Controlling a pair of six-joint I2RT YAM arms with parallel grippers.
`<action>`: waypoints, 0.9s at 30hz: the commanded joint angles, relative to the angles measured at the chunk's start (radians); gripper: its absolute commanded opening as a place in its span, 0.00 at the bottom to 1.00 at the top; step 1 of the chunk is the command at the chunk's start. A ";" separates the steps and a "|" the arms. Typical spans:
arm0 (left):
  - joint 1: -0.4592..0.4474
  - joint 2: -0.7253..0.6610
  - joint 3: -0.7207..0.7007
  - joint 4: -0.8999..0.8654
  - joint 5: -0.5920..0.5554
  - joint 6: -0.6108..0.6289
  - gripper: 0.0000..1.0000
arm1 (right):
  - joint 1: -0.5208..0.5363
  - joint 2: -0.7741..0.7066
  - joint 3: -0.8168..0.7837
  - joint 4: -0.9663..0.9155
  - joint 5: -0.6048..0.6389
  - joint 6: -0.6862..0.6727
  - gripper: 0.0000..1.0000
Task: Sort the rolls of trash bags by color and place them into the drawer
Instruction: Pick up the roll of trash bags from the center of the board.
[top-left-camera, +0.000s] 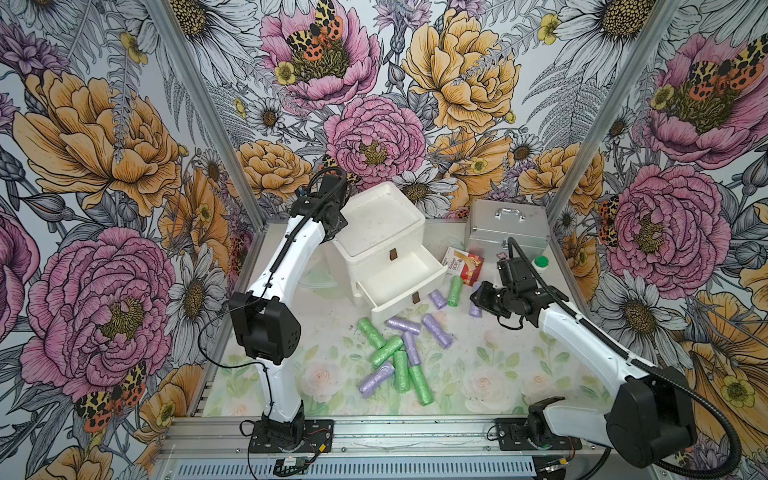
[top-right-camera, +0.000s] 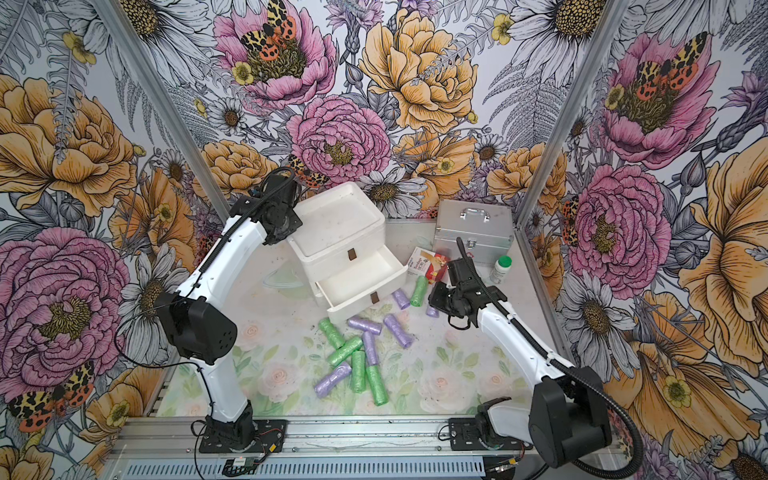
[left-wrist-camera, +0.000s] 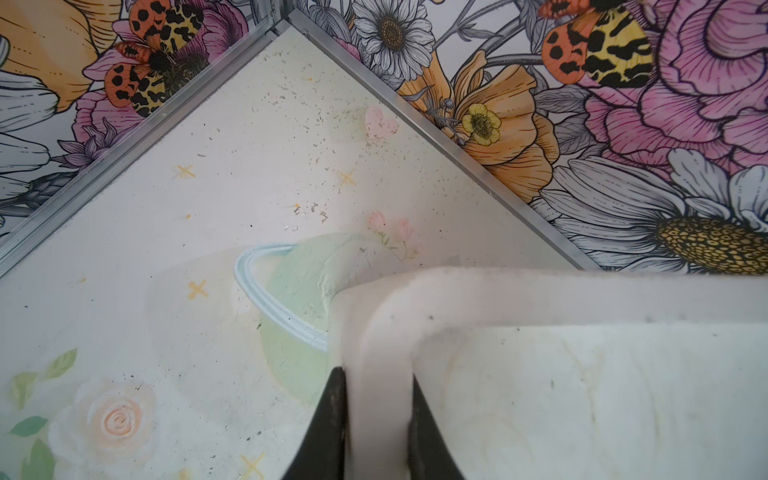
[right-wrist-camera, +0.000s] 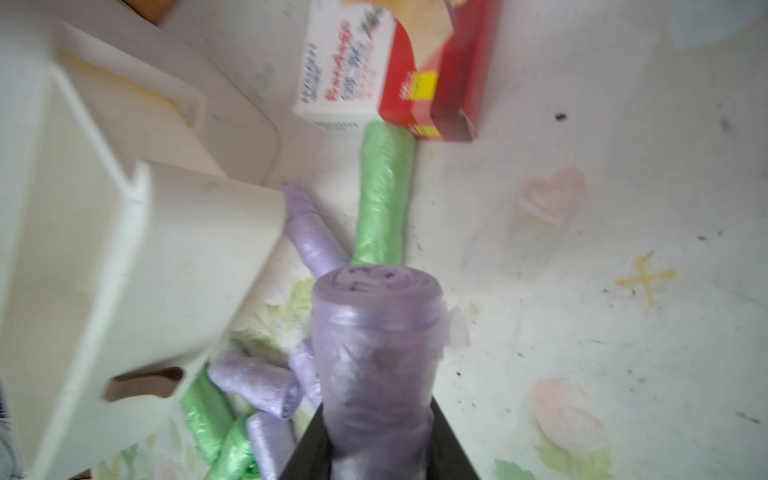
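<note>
The chest (top-left-camera: 378, 224) stands at the back middle of the table (top-left-camera: 498, 374), and its lower drawer (top-left-camera: 395, 308) juts open toward the front right. The case (top-left-camera: 509, 232) stands right of the chest, at the back. Before the case lies the box (top-left-camera: 465, 264), with the bottle (top-right-camera: 500, 270) to its right. The inner roll (top-left-camera: 437, 299) lies just beside the drawer's right corner. The outer roll (top-left-camera: 455, 291) lies right of it, its far end against the box. Right of both, the held roll (right-wrist-camera: 374, 365) sits in the right gripper (right-wrist-camera: 376, 432). The pile (top-left-camera: 401, 365) lies before the drawer. The left gripper (left-wrist-camera: 378, 415) clamps the chest's top rim near its back left corner.
</note>
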 joint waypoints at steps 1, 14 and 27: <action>-0.036 0.108 -0.049 -0.032 0.289 -0.155 0.00 | 0.041 -0.016 0.088 0.079 -0.055 0.170 0.32; -0.045 0.097 -0.054 -0.032 0.291 -0.155 0.00 | 0.226 0.245 0.365 0.171 0.112 0.462 0.33; -0.047 0.102 -0.062 -0.032 0.300 -0.152 0.00 | 0.284 0.445 0.428 0.252 0.098 0.582 0.35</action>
